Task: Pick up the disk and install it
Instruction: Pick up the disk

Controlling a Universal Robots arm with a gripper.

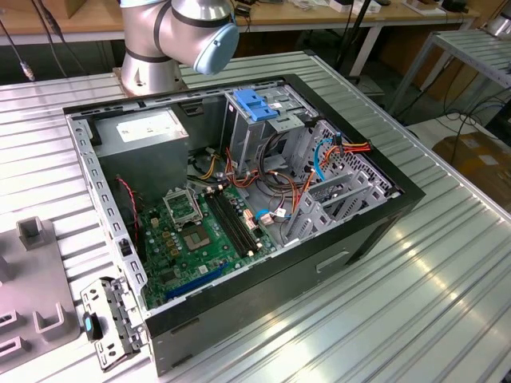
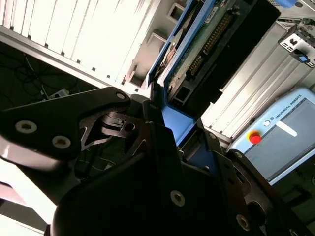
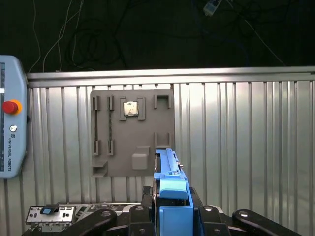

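My gripper (image 3: 170, 209) is shut on the disk (image 3: 167, 169), a dark drive with bright blue side rails. In the first wrist view the disk stands edge-on between the black fingers (image 3: 146, 196), held above the ribbed metal table. The second wrist view looks along the gripper (image 2: 172, 135) and shows the disk (image 2: 199, 51) with its green circuit board and a blue rail clamped between the jaws. In the exterior view the open computer case (image 1: 375, 231) lies on the table, with its drive cage (image 1: 263, 136) at the far side.
A grey fixture plate (image 3: 132, 142) carrying a small chip (image 3: 130, 108) lies on the table under the gripper. A teach pendant (image 3: 10, 123) and the case's swung-open metal slot bracket are nearby. Inside the case are a power supply (image 1: 152, 132), a motherboard (image 1: 192, 231) and a light-blue latch plate (image 1: 254, 104).
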